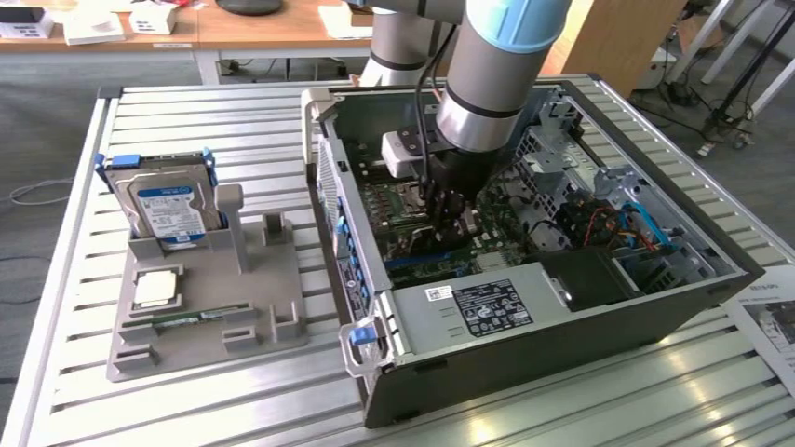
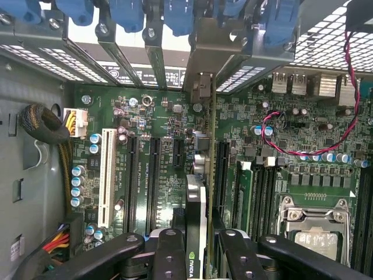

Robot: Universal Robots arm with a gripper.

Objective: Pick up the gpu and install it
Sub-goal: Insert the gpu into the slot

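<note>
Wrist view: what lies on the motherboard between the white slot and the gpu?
Two long black slots and one shorter black slot, all empty, between the white slot and the gpu, seen in the wrist view.

On the table point(image 1: 186, 102), the holder point(image 1: 267, 279) lies at the exterior view's left and the case point(image 1: 546, 372) at its right. The hard drive point(image 1: 168, 209) stands at the holder's far end, the memory stick point(image 1: 186, 319) nearer. Inside the case, the gpu point(image 2: 197, 204) stands edge-on over the motherboard point(image 2: 151, 116), clamped in the gripper point(image 2: 198, 236).
</note>
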